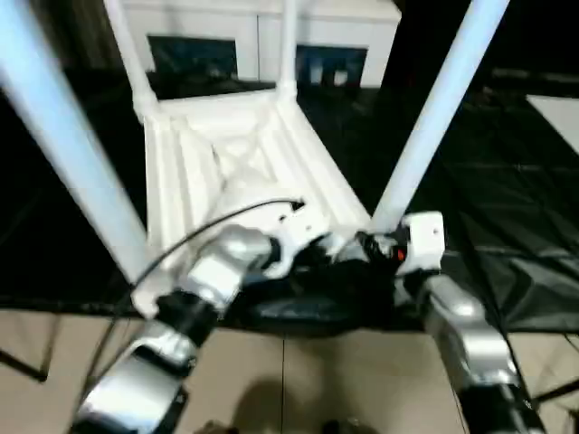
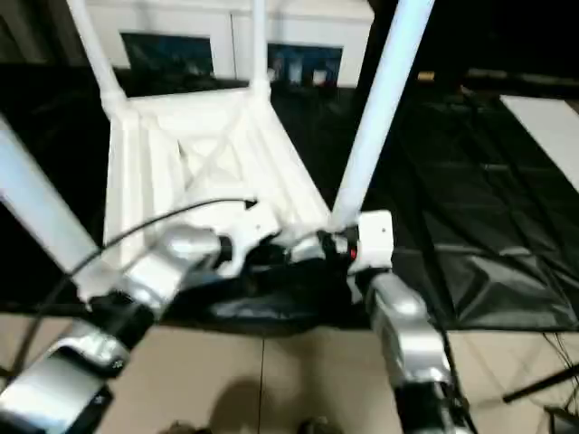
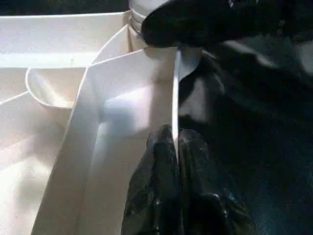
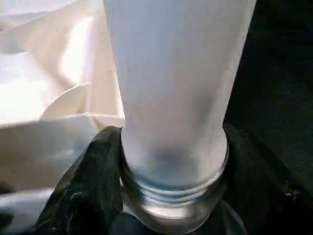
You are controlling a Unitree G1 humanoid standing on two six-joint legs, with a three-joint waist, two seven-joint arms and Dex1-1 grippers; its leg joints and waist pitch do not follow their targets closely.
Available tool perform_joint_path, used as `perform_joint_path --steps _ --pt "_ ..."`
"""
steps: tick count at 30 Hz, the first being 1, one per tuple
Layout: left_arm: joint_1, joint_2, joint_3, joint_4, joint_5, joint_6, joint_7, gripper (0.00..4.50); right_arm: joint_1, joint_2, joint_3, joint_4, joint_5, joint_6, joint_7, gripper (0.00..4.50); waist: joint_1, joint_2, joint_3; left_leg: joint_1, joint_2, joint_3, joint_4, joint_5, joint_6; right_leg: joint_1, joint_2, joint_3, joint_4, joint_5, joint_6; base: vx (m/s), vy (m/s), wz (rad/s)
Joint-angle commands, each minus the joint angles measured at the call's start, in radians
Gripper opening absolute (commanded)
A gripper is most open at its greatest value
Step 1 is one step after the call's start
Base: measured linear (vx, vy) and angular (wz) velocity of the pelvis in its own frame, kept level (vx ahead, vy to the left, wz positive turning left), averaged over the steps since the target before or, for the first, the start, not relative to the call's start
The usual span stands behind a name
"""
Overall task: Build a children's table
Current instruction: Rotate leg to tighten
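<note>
The white tabletop [image 1: 226, 172] is laid upside down on a black sheet [image 1: 507, 181] on a work table, so its ribbed underside is turned up. It is stretched out ahead of both pincers, and its near edge is right where the two pincers meet. Behind it, far from the pincers, a white cabinet [image 1: 262, 36] with dark glass doors is seen.

Four long white legs are seen standing up from the corners. Two far legs [image 1: 288, 45] are stood at the back corners, well apart from the pincers. A near leg [image 1: 63, 145] is stood at the corner off to the side of the left pincer. The other near leg [image 1: 439, 117] is stood at the corner by the right pincer.

The right pincer [image 4: 171, 196] is wrapped around the bottom of that leg, where screw rings are still seen above the socket. So this leg is judged to be not fully screwed in yet.

The left pincer [image 3: 175, 142] is clenched on the thin raised rim [image 3: 175, 98] of the tabletop, just beside that same corner, so the tabletop is kept steady.

The job is judged to be nearly done. What seems to be left is this last leg being made tight, and then the table being turned the right way up.
</note>
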Motion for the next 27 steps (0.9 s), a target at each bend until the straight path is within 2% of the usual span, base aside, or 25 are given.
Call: perform_joint_path --steps 1,2,4,6,8,9,10,12,13,14,15,16,17,18,19,20,22,24,26,27 --pt "-0.040 -0.050 0.082 0.061 -0.007 -0.008 0.223 0.00 -0.007 0.066 0.045 0.060 -0.015 -0.024 -0.041 2.70 -0.006 -0.010 -0.060 0.025 0.045 -0.036 -0.087 -0.301 -0.002 0.033 -0.054 0.023 -0.094 -0.448 -0.140 0.000 0.000 0.00" --pt "-0.050 -0.063 0.094 0.084 -0.009 -0.025 0.255 0.00 -0.022 0.081 0.044 0.083 -0.022 -0.037 -0.062 2.70 -0.006 -0.006 -0.061 0.024 0.046 -0.035 -0.089 -0.287 0.008 0.035 -0.054 0.024 -0.092 -0.407 -0.151 0.000 0.000 0.00" --pt "-0.065 -0.084 0.108 0.127 -0.006 -0.070 0.312 0.00 -0.052 0.103 0.053 0.133 -0.046 -0.064 -0.097 2.70 -0.005 -0.006 -0.064 0.027 0.046 -0.031 -0.088 -0.268 0.024 0.037 -0.052 0.023 -0.089 -0.341 -0.174 0.000 0.000 0.00" --pt "-0.072 -0.095 0.115 0.150 -0.003 -0.105 0.340 0.00 -0.064 0.116 0.058 0.155 -0.057 -0.092 -0.100 2.70 -0.008 -0.007 -0.063 0.024 0.045 -0.030 -0.089 -0.264 0.036 0.041 -0.053 0.022 -0.089 -0.321 -0.186 0.000 0.000 0.00" --pt "-0.070 -0.094 0.113 0.150 0.000 -0.122 0.335 0.00 -0.059 0.121 0.055 0.146 -0.049 -0.112 -0.084 2.70 -0.004 -0.008 -0.065 0.028 0.045 -0.028 -0.086 -0.255 0.054 0.042 -0.055 0.024 -0.088 -0.306 -0.190 0.000 0.000 0.00" --pt "-0.068 -0.091 0.108 0.146 0.003 -0.130 0.318 0.00 -0.057 0.122 0.048 0.139 -0.049 -0.122 -0.086 2.70 -0.005 -0.009 -0.066 0.022 0.045 -0.029 -0.087 -0.238 0.066 0.047 -0.056 0.023 -0.084 -0.291 -0.192 0.000 0.000 0.00" --pt "-0.063 -0.085 0.102 0.134 0.004 -0.134 0.292 0.00 -0.052 0.117 0.044 0.125 -0.051 -0.126 -0.087 3.05 -0.005 -0.008 -0.066 0.022 0.046 -0.029 -0.087 -0.232 0.071 0.047 -0.056 0.023 -0.084 -0.288 -0.192 0.000 0.000 0.00" --pt "-0.056 -0.078 0.094 0.119 0.005 -0.144 0.261 0.00 -0.041 0.109 0.038 0.093 -0.045 -0.131 -0.076 3.40 -0.002 -0.008 -0.065 0.024 0.047 -0.027 -0.087 -0.228 0.083 0.045 -0.057 0.023 -0.086 -0.294 -0.192 0.000 0.000 0.00" --pt "-0.051 -0.074 0.089 0.109 0.004 -0.150 0.241 0.00 -0.036 0.105 0.036 0.079 -0.043 -0.134 -0.071 3.42 -0.002 -0.007 -0.065 0.021 0.046 -0.028 -0.088 -0.232 0.086 0.046 -0.058 0.023 -0.086 -0.299 -0.189 0.000 0.000 0.00" --pt "-0.024 -0.043 0.066 0.058 0.010 -0.150 0.180 0.00 -0.007 0.080 0.028 0.003 -0.042 -0.120 -0.066 3.49 -0.008 -0.009 -0.065 0.004 0.046 -0.036 -0.093 -0.225 0.086 0.059 -0.061 0.020 -0.081 -0.303 -0.177 0.000 0.000 0.00" --pt "-0.020 -0.038 0.063 0.052 0.011 -0.151 0.171 0.00 -0.003 0.075 0.027 -0.007 -0.043 -0.119 -0.067 3.61 -0.019 -0.007 -0.066 -0.006 0.049 -0.043 -0.099 -0.207 0.082 0.064 -0.061 0.015 -0.075 -0.298 -0.171 -0.007 -0.005 -0.18" --pt "-0.006 -0.021 0.052 0.027 0.014 -0.148 0.141 0.00 0.013 0.058 0.023 -0.047 -0.043 -0.106 -0.068 3.73 -0.021 -0.006 -0.065 -0.004 0.049 -0.043 -0.100 -0.216 0.079 0.061 -0.059 0.013 -0.078 -0.312 -0.169 -0.007 -0.005 -0.18" --pt "0.008 -0.005 0.043 0.010 0.016 -0.156 0.114 0.00 0.030 0.038 0.021 -0.079 -0.052 -0.103 -0.064 3.86 -0.022 -0.007 -0.067 0.011 0.050 -0.038 -0.093 -0.231 0.075 0.051 -0.059 0.017 -0.083 -0.310 -0.178 0.000 0.000 0.00" --pt "0.010 -0.003 0.042 0.006 0.017 -0.157 0.110 0.00 0.033 0.035 0.021 -0.085 -0.055 -0.103 -0.063 3.86 -0.019 -0.007 -0.067 0.019 0.052 -0.033 -0.090 -0.230 0.080 0.045 -0.057 0.021 -0.082 -0.279 -0.194 0.000 0.000 0.00" --pt "0.023 0.008 0.038 -0.016 0.017 -0.155 0.086 0.00 0.049 0.015 0.025 -0.114 -0.063 -0.097 -0.051 3.91 -0.019 -0.008 -0.065 0.019 0.050 -0.031 -0.090 -0.228 0.082 0.043 -0.055 0.022 -0.083 -0.271 -0.198 0.000 0.000 0.00" --pt "0.042 0.027 0.029 -0.054 0.015 -0.151 0.047 0.00 0.076 -0.011 0.028 -0.158 -0.060 -0.076 -0.024 3.91 -0.016 -0.009 -0.065 0.014 0.049 -0.030 -0.090 -0.216 0.088 0.048 -0.055 0.021 -0.080 -0.264 -0.198 0.000 0.000 0.00" --pt "0.071 0.055 0.016 -0.114 0.008 -0.139 -0.010 0.00 0.121 -0.048 0.028 -0.227 -0.052 -0.041 0.020 3.91 -0.007 -0.011 -0.064 0.012 0.052 -0.031 -0.089 -0.189 0.103 0.052 -0.058 0.023 -0.077 -0.248 -0.190 0.000 0.000 0.00" --pt "0.088 0.075 0.009 -0.151 -0.001 -0.127 -0.044 0.00 0.149 -0.077 0.032 -0.267 -0.052 -0.019 0.054 3.91 -0.005 -0.005 -0.065 0.016 0.053 -0.028 -0.088 -0.184 0.106 0.045 -0.056 0.024 -0.076 -0.238 -0.205 0.000 0.000 0.00" --pt "0.124 0.135 -0.014 -0.237 -0.030 -0.096 -0.140 0.00 0.206 -0.148 0.034 -0.342 -0.007 0.035 0.156 3.91 -0.003 -0.004 -0.065 0.013 0.055 -0.030 -0.089 -0.174 0.103 0.051 -0.056 0.024 -0.071 -0.217 -0.213 0.000 0.000 0.00" --pt "0.138 0.161 -0.028 -0.270 -0.048 -0.100 -0.198 0.00 0.224 -0.181 0.041 -0.363 0.030 0.061 0.222 3.91 -0.001 -0.003 -0.066 0.016 0.058 -0.031 -0.088 -0.157 0.112 0.052 -0.054 0.023 -0.065 -0.171 -0.223 0.000 0.000 0.00"
